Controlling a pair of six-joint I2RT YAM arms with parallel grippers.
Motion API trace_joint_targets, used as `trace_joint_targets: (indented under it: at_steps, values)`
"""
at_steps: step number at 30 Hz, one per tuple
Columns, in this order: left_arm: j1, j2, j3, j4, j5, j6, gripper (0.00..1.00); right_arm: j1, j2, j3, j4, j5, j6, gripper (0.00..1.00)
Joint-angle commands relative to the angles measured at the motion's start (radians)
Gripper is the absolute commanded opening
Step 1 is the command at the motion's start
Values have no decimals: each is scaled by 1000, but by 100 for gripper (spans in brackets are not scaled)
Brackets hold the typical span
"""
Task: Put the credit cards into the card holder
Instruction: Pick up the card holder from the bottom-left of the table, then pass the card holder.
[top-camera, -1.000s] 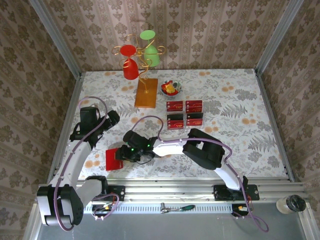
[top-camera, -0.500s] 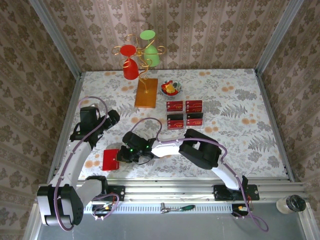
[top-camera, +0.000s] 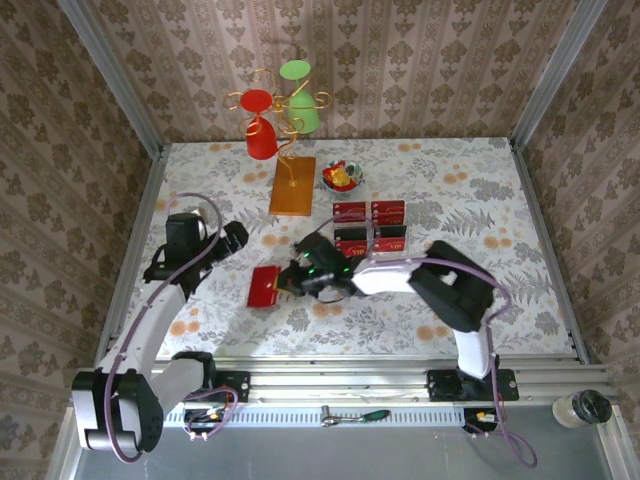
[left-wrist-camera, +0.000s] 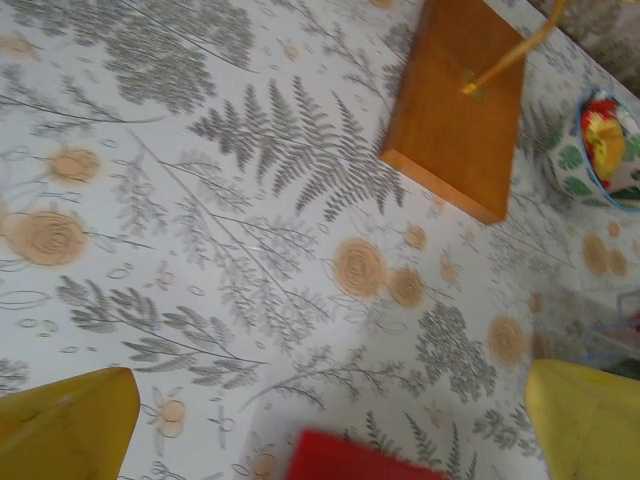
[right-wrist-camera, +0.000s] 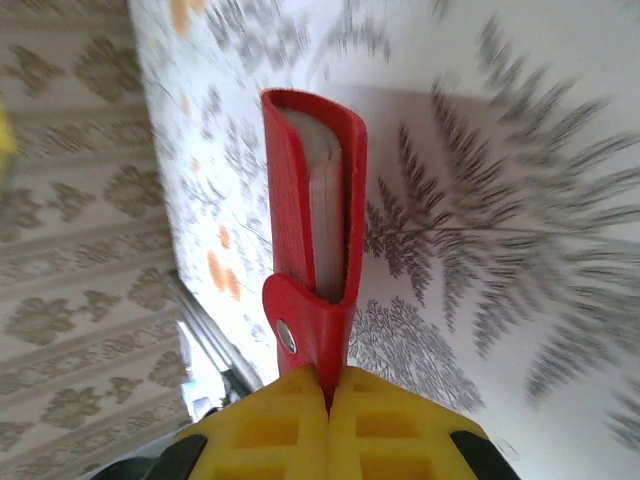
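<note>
right jaws: the right gripper (right-wrist-camera: 328, 392) has its yellow fingers (right-wrist-camera: 270, 430) pressed together, pinching the snap tab of the card holder (right-wrist-camera: 318, 225)
card holder: red and folded shut, with its pale inside showing at the open edge in the right wrist view. From above it sits left of centre on the worktop (top-camera: 480, 290), at the tip of the right gripper (top-camera: 287, 282). Can't tell if it's lifted or touching the cloth.
left jaws: the left gripper (top-camera: 233, 238) is spread wide. Its yellow fingers (left-wrist-camera: 65, 425) sit at the two bottom corners of the left wrist view, with nothing between them but floral cloth and the red edge of the card holder.
left gripper position: near the holder, on its far-left side, not touching it
credit cards (top-camera: 388, 211): four, laid two by two, past the holder to the right. The near pair shows black stripes.
other: wooden base (top-camera: 292, 185) with a gold wire stand, red cup (top-camera: 261, 140), green cup (top-camera: 303, 112), small bowl (top-camera: 342, 177) beside the base
</note>
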Motion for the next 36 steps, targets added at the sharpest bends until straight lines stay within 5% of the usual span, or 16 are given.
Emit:
trace_joint_targets:
  at_steps: [1,15,36]
  values:
    - [-62,6,15,34,24,9,100,-81,-175,-76,-24,-56,-103,0]
    - [-308,146,83,388,125,-173,100,-363,-618,-220,-219,-246,-247,0]
    - [-445,263,82,682,154,-313,86,-383,-568,-216,-86,-346,-166,0]
